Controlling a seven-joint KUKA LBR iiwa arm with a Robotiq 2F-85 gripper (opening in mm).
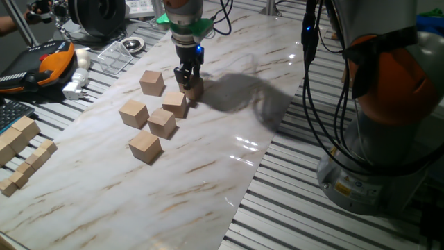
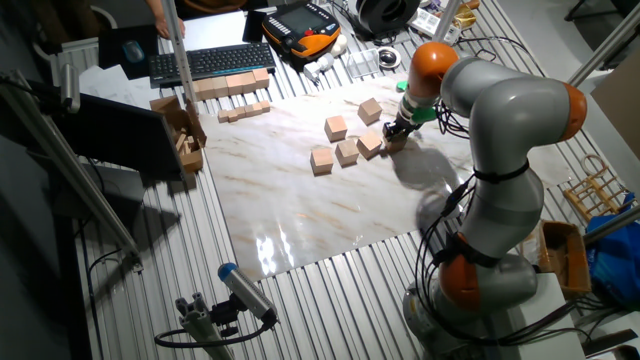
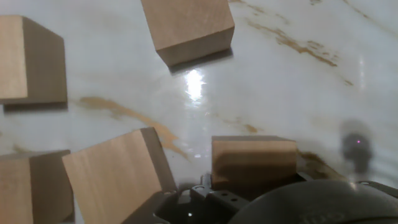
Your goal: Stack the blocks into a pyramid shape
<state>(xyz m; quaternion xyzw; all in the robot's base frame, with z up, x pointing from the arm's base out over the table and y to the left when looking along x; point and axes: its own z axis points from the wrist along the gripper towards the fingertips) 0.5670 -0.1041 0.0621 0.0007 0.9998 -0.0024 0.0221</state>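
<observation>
Marble tabletop (image 1: 208, 173), gripper (image 1: 187, 80) lowered upright, closing on block (image 1: 193, 89)

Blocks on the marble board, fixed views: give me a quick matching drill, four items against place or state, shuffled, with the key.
Items:
1. pincer
2. target block
3. nearest loose block
4. orange pendant

States:
A. lies off the board, on the slatted table
B. alone at the cluster's near end
C. between the fingers, at the board
D. lowered at the cluster's far side

Pairs: 1-D, 2-C, 3-B, 4-A
</observation>
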